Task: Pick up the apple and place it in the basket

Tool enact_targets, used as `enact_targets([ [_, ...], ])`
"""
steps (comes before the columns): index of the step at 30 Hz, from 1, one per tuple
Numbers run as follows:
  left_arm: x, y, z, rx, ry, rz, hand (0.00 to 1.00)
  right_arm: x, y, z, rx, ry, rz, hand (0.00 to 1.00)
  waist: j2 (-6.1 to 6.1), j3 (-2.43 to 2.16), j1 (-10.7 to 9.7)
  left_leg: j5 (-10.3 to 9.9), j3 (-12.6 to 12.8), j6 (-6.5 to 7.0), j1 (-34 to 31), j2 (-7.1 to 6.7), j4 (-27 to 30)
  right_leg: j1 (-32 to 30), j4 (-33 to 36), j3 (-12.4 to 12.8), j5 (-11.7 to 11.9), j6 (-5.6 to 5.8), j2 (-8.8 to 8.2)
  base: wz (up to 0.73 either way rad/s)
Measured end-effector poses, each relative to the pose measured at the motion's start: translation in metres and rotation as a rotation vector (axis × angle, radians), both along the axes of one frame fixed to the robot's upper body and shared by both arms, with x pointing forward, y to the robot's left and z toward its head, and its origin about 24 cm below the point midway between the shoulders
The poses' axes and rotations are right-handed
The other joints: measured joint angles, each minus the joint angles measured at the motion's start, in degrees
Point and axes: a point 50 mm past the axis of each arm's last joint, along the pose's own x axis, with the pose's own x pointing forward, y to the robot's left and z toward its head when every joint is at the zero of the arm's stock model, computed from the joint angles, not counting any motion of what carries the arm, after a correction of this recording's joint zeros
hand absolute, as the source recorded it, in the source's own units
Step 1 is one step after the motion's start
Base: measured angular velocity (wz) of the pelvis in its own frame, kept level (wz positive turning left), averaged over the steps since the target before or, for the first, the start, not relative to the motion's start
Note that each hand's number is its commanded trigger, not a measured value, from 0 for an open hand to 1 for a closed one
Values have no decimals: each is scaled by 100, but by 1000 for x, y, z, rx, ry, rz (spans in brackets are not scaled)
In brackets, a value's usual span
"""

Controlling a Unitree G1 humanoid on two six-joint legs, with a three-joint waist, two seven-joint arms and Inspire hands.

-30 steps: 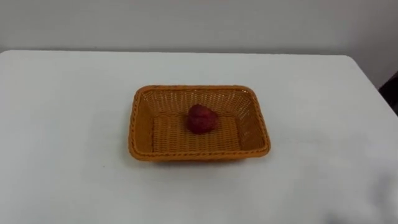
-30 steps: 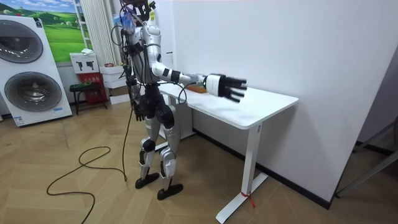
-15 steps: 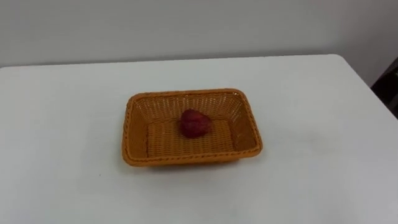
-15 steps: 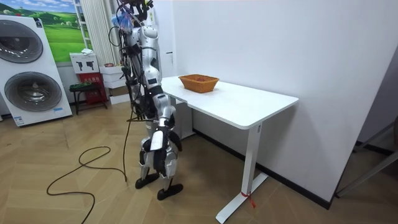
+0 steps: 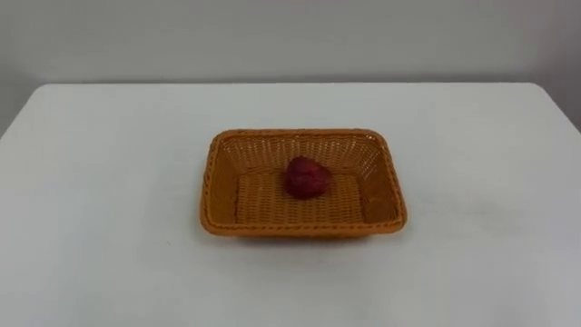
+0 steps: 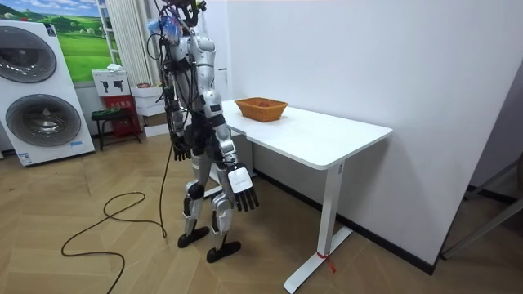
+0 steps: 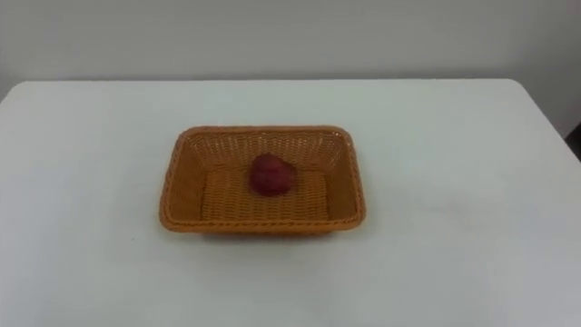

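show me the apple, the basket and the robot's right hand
apple [image 5: 307, 177]: left eye view, middle of its red surface
basket [image 5: 304, 229]: left eye view, near rim
right hand [image 6: 241, 181]: room view, pale part above the fingers

Soft even indoor light; faint shadow along basket [image 5: 301, 228] front rim; white table [image 5: 109, 182] uniformly bright.

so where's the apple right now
The apple lies inside the wicker basket, near the middle and a little toward its far wall. In the eye views the basket sits about mid-way across the white table.
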Motion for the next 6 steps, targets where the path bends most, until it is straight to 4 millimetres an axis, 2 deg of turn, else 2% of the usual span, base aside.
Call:
enact_targets([
  [6, 5, -7, -2, -24, -18, 0, 0, -8, 3, -1, 37, 55, 51, 0, 2, -3, 49, 0, 7, 0, -24, 0, 1, -24, 11, -7, -35, -2, -2, 0],
])
